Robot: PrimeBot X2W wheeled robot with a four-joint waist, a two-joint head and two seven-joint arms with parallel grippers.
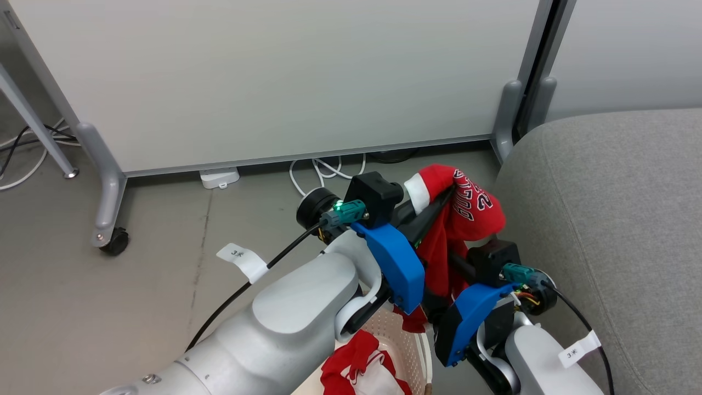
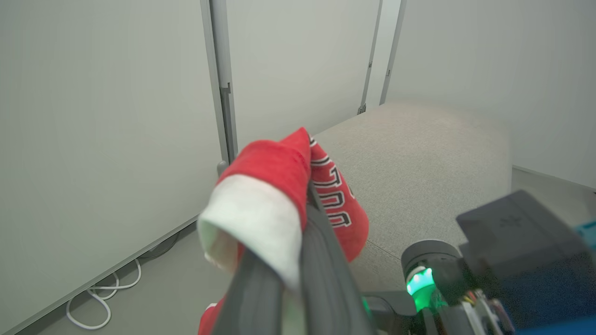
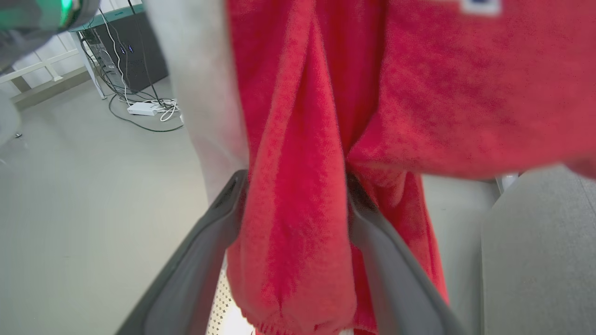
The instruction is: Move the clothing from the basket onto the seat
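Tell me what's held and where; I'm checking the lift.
The left gripper pinches the red garment at its white-banded edge; the right gripper, open, only straddles its hanging folds.

Grey floor [image 1: 164, 263] with cables [image 1: 329, 174], probably basket [image 1: 403, 343]

Before you stand pale partition panels [image 1: 274, 82] on grey castor feet [image 1: 108, 197]. White cables [image 1: 323, 170] and a white adapter [image 1: 219, 177] lie on the grey floor [image 1: 164, 263] beneath them.

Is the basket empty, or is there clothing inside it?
Not empty: a red and white garment lies in the basket, at the head view's bottom edge.
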